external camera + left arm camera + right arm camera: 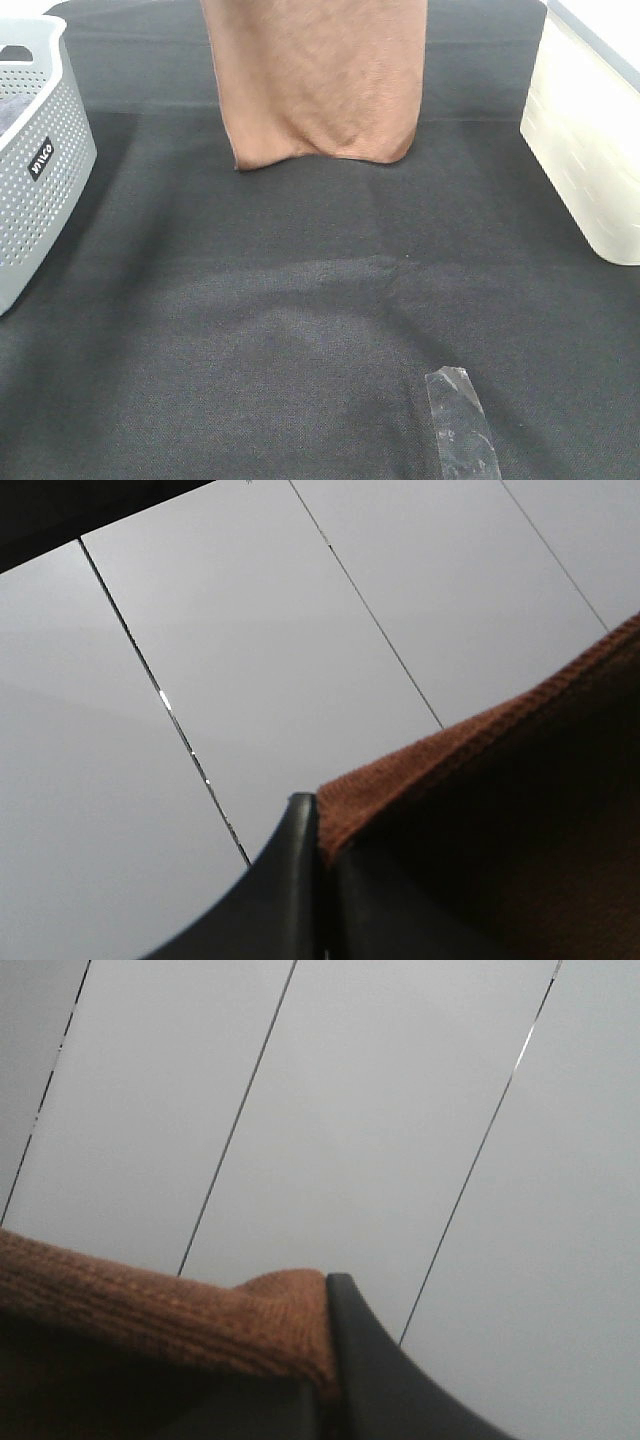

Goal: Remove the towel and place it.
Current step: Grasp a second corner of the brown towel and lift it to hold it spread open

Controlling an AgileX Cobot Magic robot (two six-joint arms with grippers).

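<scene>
The brown towel [320, 80] hangs down from above the top of the exterior high view, and its lower edge hangs free above the black table cover [300, 300] at the back centre. Neither gripper shows in that view. In the left wrist view my left gripper [320, 820] is shut on a stitched edge of the towel [500, 810], with pale panels behind. In the right wrist view my right gripper [328, 1310] is shut on another stitched edge of the towel [150, 1310]. The rest of the towel's top is out of view.
A grey perforated basket [40, 170] stands at the left edge of the table. A white container [585, 150] stands at the right edge. A clear plastic strip [460, 425] lies on the cover near the front.
</scene>
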